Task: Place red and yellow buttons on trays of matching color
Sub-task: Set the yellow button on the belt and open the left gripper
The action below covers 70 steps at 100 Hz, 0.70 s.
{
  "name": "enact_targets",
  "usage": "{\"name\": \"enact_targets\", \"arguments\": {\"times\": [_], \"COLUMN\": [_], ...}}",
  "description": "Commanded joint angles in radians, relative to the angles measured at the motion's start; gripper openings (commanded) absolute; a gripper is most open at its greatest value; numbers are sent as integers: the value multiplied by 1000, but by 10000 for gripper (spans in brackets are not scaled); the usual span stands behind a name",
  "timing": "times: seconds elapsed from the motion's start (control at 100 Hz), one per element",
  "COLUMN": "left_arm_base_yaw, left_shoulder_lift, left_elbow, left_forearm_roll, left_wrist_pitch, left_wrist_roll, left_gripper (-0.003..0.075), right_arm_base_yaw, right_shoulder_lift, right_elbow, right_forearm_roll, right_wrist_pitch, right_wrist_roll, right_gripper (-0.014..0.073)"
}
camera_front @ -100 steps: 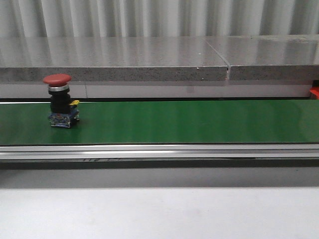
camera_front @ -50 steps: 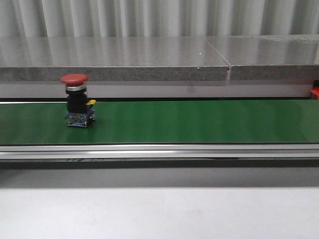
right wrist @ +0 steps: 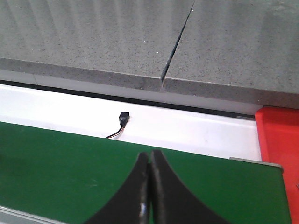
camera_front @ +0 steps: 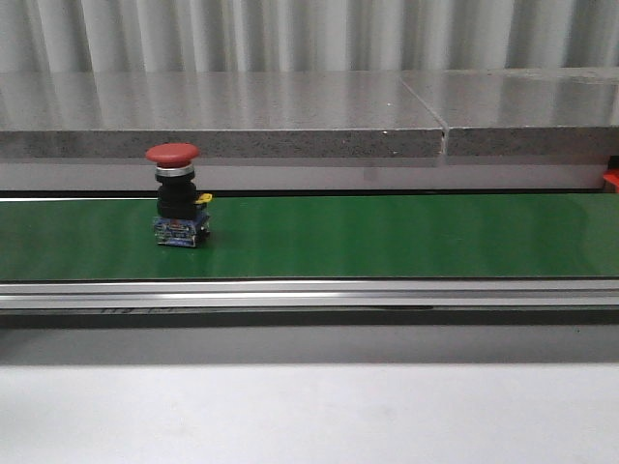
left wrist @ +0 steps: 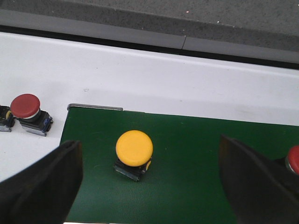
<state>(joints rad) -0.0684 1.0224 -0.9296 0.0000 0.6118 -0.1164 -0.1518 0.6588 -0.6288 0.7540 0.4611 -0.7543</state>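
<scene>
Red button (camera_front: 175,196) stands upright on green belt (camera_front: 387,237), left of frame centre. Grey stone ledge (camera_front: 290,116) runs behind. Red object (camera_front: 610,180) partly visible at right edge. White bench (camera_front: 309,411) in foreground.

Upright red button (camera_front: 174,196) on green belt (camera_front: 387,237); yellow button (left wrist: 134,152) upright on belt too.

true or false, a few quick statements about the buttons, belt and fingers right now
1. The red mushroom-head push button stands upright on the green conveyor belt. True.
2. The left gripper is shut on the yellow round-cap push button. False: its fingers are spread wide, the button untouched between them.
3. The right gripper is shut, holding nothing. True.
4. In the front view a yellow button sits on the belt. False: only the red one.
</scene>
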Motion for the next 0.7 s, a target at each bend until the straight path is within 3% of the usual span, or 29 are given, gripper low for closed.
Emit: {"name": "enact_targets", "arguments": {"times": [0.0, 0.33, 0.4, 0.5, 0.69], "left_arm_base_yaw": [-16, -38, -38, -38, -38], "left_shoulder_lift": [-99, -486, -571, -691, -833], "left_elbow": [30, 302, 346, 391, 437], "left_forearm_roll": [0, 0, 0, 0, 0], "left_wrist_pitch": [-67, -70, -66, -60, -45], "left_wrist_roll": [3, 3, 3, 3, 3], "left_gripper": [563, 561, 531, 421, 73], "right_arm_base_yaw": [-2, -2, -2, -2, -2], "right_shoulder_lift": [-5, -5, -5, -5, -5], "right_elbow": [-25, -25, -25, -25, -25], "right_forearm_roll": [18, 18, 18, 18, 31], "right_wrist_pitch": [-50, -50, -50, -50, -51], "right_wrist_roll": [-11, -11, -11, -11, -11], "right_gripper": [-68, -68, -68, -68, -68]}}
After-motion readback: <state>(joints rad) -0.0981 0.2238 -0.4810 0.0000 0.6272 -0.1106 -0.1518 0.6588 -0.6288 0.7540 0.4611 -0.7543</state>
